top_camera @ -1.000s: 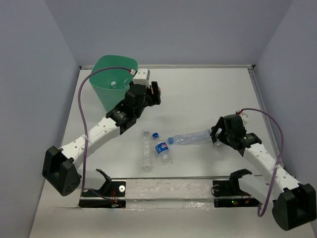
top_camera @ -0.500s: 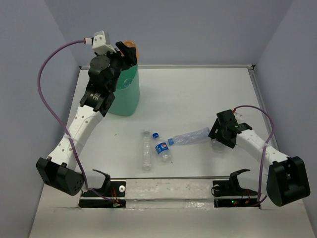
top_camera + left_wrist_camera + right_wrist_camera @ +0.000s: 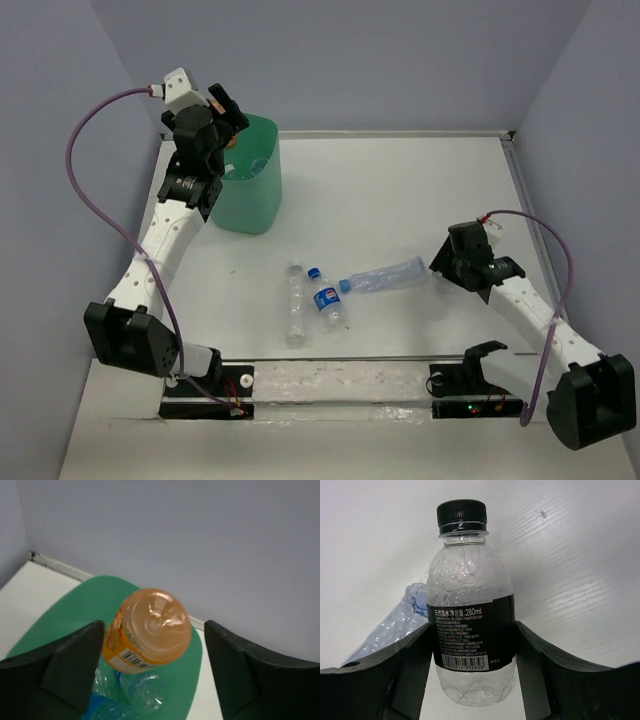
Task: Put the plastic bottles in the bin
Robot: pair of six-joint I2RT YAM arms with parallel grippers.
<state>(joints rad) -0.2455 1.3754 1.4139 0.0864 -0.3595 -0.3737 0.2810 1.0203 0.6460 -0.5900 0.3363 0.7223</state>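
Now one bottle over the bin, one clamped

We find the mint-green bin (image 3: 255, 200) at upper left of the top view, clear bottles (image 3: 145, 692) inside. Above it our left gripper (image 3: 226, 110) gapes wide, the orange bottle (image 3: 147, 630) between its fingers, clear of the finger at frame right. At right, our right gripper (image 3: 472, 630) clamps a black-capped bottle (image 3: 467, 600). Mid-frame lie a crushed bottle (image 3: 385, 274), a plain clear bottle (image 3: 294, 303) and a blue-labelled bottle (image 3: 328, 298).

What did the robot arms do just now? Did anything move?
The left gripper swung up from beside the bin to above it, carrying the orange bottle, then opened; the bottle is now loose between its fingers. The right gripper barely shifted, closed on the black-labelled bottle. The three bottles mid-table stayed put.
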